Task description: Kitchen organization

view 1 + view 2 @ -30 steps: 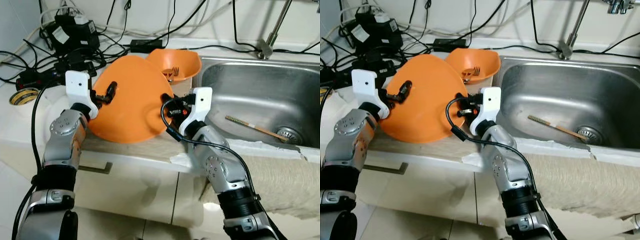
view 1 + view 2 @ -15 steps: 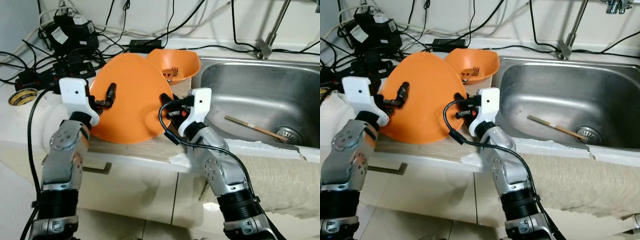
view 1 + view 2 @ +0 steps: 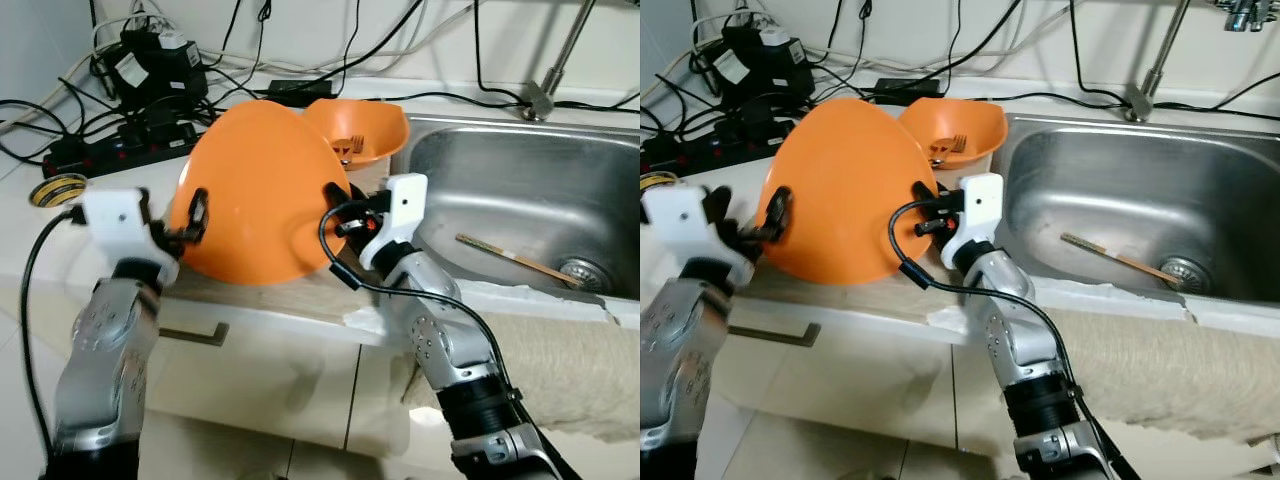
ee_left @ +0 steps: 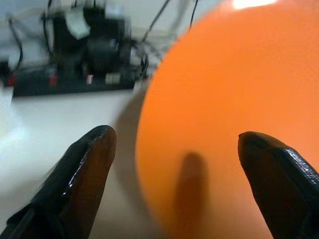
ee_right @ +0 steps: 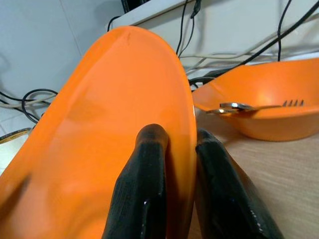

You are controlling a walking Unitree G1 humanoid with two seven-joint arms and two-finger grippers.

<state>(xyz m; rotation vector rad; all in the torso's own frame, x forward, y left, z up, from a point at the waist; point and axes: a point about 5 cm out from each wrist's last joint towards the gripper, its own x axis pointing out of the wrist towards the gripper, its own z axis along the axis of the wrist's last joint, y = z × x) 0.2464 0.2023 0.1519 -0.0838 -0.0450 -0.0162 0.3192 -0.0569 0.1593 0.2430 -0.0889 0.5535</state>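
Gripping the rim of a large orange plate, the right gripper holds it tilted up on its edge on the counter, one black finger on each face of the rim as the right wrist view shows. Just past that gripper sits an orange bowl with a fork lying in it, close behind the plate. On the plate's far side from the right gripper, the left gripper has its fingers spread wide, its tips on either side of the plate's rim; whether they touch it cannot be told. Beyond the left gripper, cables and a power strip crowd the back of the counter, with a roll of tape off to its outer side. To the right gripper's outer side lies the steel sink, a brush resting in the basin near the drain, and a cloth draped over the counter's front edge
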